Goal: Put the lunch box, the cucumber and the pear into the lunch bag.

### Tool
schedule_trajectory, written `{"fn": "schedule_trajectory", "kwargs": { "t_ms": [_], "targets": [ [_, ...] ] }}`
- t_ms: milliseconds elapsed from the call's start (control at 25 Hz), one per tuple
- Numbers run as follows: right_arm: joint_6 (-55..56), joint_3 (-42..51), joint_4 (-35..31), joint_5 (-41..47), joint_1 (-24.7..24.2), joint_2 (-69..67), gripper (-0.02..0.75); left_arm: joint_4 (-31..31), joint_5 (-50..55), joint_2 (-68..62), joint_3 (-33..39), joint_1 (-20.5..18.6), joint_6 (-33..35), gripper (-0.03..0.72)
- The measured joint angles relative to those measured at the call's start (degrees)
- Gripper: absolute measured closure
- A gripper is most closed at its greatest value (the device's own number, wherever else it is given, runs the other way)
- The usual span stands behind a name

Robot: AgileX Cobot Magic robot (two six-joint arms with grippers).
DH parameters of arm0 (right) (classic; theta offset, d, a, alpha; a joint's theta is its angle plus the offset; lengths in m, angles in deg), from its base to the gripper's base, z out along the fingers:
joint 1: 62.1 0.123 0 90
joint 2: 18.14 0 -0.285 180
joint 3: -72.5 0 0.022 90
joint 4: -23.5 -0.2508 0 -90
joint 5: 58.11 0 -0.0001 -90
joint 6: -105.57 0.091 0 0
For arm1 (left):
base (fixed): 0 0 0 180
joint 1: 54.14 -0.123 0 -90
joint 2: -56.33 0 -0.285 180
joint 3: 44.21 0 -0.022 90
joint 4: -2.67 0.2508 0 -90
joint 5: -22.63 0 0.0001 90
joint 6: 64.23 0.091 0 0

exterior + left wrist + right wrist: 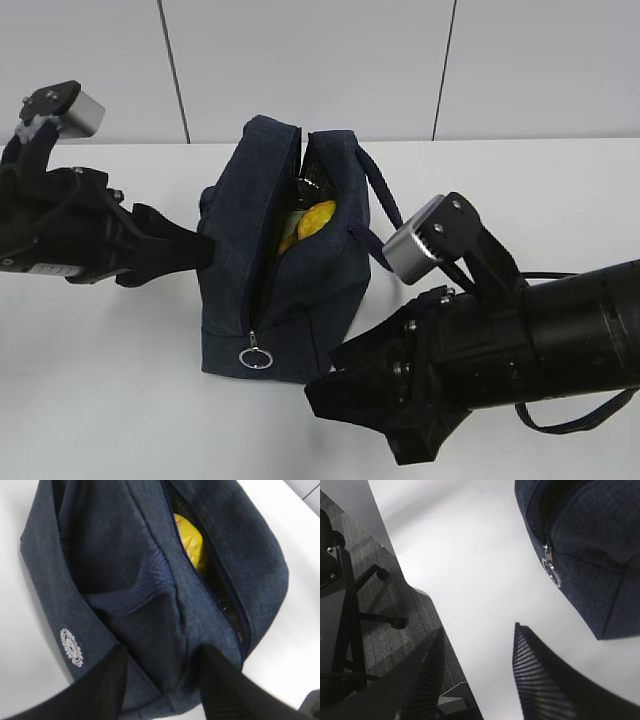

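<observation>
The navy lunch bag stands upright mid-table, its top zipper partly open. The yellow pear shows inside through the gap, also in the left wrist view. Something dark and glossy lies beside it; I cannot tell what it is. The lunch box and the cucumber are hidden. My left gripper presses on the bag's left end, and its fingers are apart, not pinching the fabric. My right gripper hangs open and empty in front of the bag's right corner, over bare table.
The silver ring pull hangs low on the bag's front end. A strap handle loops off the bag's right side. The right wrist view shows the table's near edge, with carpet and a chair base below it.
</observation>
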Motion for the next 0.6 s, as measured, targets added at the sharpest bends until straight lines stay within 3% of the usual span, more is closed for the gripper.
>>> {"fn": "schedule_trajectory", "kwargs": {
  "t_ms": [240, 600],
  "targets": [
    [-0.3, 0.0, -0.1, 0.0, 0.0, 0.0, 0.381, 0.0, 1.6, 0.0, 0.0, 0.0, 0.0, 0.344],
    [-0.8, 0.0, -1.5, 0.1, 0.0, 0.0, 0.38, -1.2, 1.7, -2.6, 0.0, 0.0, 0.0, 0.361]
  ]
}}
